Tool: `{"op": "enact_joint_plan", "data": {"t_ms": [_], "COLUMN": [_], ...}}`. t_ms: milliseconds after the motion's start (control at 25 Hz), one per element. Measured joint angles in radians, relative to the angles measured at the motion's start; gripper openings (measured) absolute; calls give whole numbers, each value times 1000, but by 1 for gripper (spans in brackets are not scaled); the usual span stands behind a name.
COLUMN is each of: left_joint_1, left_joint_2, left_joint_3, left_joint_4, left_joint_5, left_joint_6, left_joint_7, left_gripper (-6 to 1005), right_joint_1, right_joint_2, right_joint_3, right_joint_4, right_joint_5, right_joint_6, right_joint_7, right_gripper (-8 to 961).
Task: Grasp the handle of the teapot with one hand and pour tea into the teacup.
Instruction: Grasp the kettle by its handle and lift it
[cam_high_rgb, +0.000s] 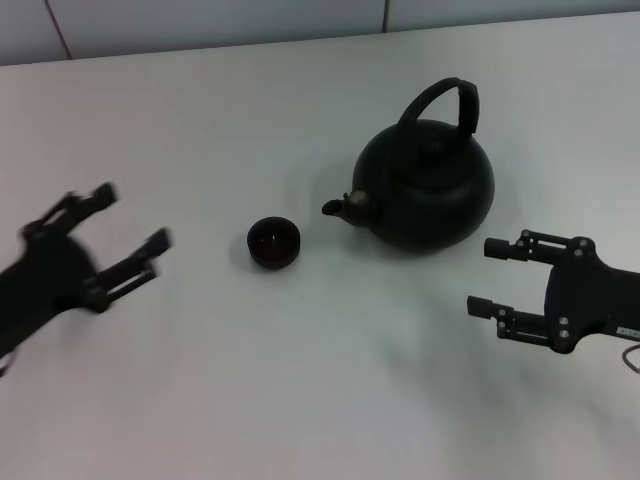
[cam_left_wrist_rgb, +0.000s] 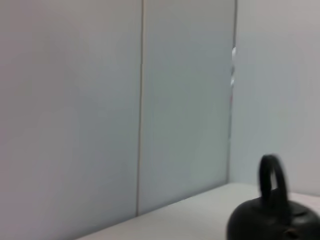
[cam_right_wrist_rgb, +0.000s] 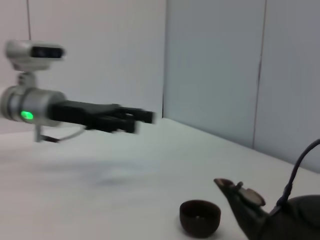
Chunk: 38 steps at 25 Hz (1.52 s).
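White desk (cam_high_rgb: 300, 400) fills the head view, with pale wall panels (cam_high_rgb: 200, 20) behind its far edge. Nearest, toward the near right corner, the right gripper (cam_high_rgb: 490, 277) hangs with its two fingers spread wide, holding and touching nothing; its tips point at the teapot, just short of it. Toward the near left edge, the left gripper (cam_high_rgb: 135, 222) hovers blurred, its fingers parted and empty, well apart from the cup. Farther in, near the desk's middle, sits the teacup (cam_high_rgb: 273, 242), upright; whether it holds any liquid cannot be told. Just beside it toward the right stands the teapot (cam_high_rgb: 430, 185), lid on, spout aimed at the cup without touching it. The handle (cam_high_rgb: 445, 100) arches upright over the lid, free of both claws.
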Motion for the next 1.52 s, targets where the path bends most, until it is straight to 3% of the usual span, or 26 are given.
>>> {"op": "enact_joint_plan", "data": {"t_ms": [40,160,200,320,720,960,1160,1240,1280,1320,1520], "left_joint_1": [37,64,89,103,111,117,118,118,118,118,118], "left_joint_2": [8,17,34,54,47,40,40,39,39,39,37], "left_joint_3": [25,51,84,120,156,161,157,156,156,156,149], "left_joint_4": [79,136,186,209,238,231,231,231,231,231,231], "left_joint_5": [0,0,0,0,16,129,124,123,123,123,120], "left_joint_6": [78,132,179,209,198,101,108,109,109,109,112], "left_joint_7": [-59,-108,-163,-194,-166,-98,-103,-103,-103,-103,-104], "left_gripper": [852,852,851,851,851,851,850,850,850,850,850], "right_joint_1": [0,0,0,2,-2,-8,-11,-12,-15,-15,-25], "right_joint_2": [0,0,0,1,2,2,2,2,2,2,3], "right_joint_3": [3,15,18,21,21,21,36,89,181,181,472], "right_joint_4": [1,5,8,22,36,40,66,100,160,160,336], "right_joint_5": [6,11,11,13,34,34,35,39,44,44,51], "right_joint_6": [-2,-6,-7,-7,-7,-7,-7,-15,-32,-32,2], "right_joint_7": [0,0,0,0,-1,-2,-12,-42,-83,-83,-155], "right_gripper": [675,674,674,674,674,674,675,675,658,642,592]}}
